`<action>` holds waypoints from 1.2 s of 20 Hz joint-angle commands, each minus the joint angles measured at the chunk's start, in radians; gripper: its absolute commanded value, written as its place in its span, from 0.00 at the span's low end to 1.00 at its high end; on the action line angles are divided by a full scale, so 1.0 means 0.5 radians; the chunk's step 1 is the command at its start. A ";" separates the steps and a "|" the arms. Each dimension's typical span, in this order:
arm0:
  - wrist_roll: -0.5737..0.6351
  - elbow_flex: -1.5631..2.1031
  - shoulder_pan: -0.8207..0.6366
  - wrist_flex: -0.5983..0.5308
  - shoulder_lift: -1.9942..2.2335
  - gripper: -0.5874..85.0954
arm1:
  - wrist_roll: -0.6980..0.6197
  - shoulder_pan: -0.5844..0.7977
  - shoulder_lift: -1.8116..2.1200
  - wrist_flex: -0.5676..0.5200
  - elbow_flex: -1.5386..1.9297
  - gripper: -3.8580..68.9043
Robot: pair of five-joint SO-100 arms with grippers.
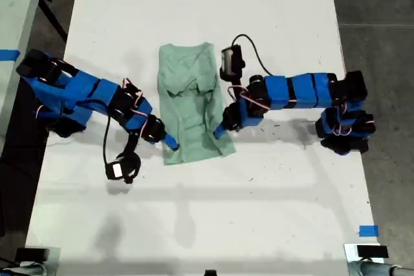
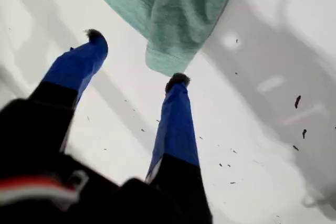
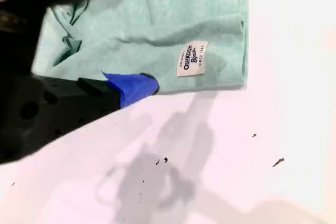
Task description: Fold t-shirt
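Observation:
The pale green t-shirt (image 1: pixel 187 95) lies on the white table (image 1: pixel 207 224), narrowed lengthwise and rumpled in the middle. My first gripper (image 1: pixel 220 132) reaches in from the exterior view's right, at the shirt's lower edge on that side. In its wrist view the first gripper (image 2: pixel 136 59) is open, and a hemmed corner of the t-shirt (image 2: pixel 173 9) lies just past one fingertip (image 2: pixel 178 80). My second gripper (image 1: pixel 171 143) comes from the exterior view's left. The second gripper (image 3: pixel 163 32) is open; one finger (image 3: pixel 134 86) rests at the t-shirt's (image 3: pixel 210 19) edge near a white tag (image 3: pixel 192 59), the other over the cloth.
Each arm's camera sits on a rigid bracket beside it, one (image 1: pixel 119 169) by the left arm and one (image 1: pixel 229 59) by the right in the exterior view. A blue tape mark (image 1: pixel 367 231) sits near the table's lower right corner. Dark floor (image 1: pixel 381 4) borders the table.

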 commanded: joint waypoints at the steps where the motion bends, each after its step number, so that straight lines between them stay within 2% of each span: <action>1: -0.025 0.064 -0.028 -0.202 0.028 0.38 | -0.003 -0.040 -0.046 -0.117 -0.012 0.43; 10: -0.071 -0.018 0.049 -0.580 -0.500 0.37 | 0.009 -0.107 -0.224 -0.534 0.307 0.38; 13: -0.123 -0.077 0.052 -0.644 -0.736 0.35 | 0.015 -0.129 -0.350 -0.742 0.423 0.31; 15: -0.132 -0.135 0.043 -0.650 -0.850 0.29 | 0.037 -0.144 -0.488 -0.838 0.420 0.24; 16: -0.132 -0.163 0.046 -0.650 -0.877 0.24 | 0.046 -0.147 -0.543 -0.865 0.411 0.18; 17: -0.132 -0.175 0.052 -0.647 -0.881 0.14 | 0.046 -0.147 -0.589 -0.868 0.374 0.11; 18: -0.129 -0.190 0.055 -0.635 -0.877 0.04 | 0.049 -0.150 -0.614 -0.847 0.328 0.08; 19: -0.123 -0.215 0.064 -0.614 -0.874 0.01 | 0.092 -0.147 -0.641 -0.770 0.255 0.06; 23: -0.117 -0.469 0.114 -0.273 -0.877 0.01 | 0.153 -0.166 -0.841 -0.236 -0.282 0.04; 24: -0.104 -0.555 0.132 -0.172 -0.877 0.01 | 0.166 -0.187 -0.838 -0.175 -0.356 0.04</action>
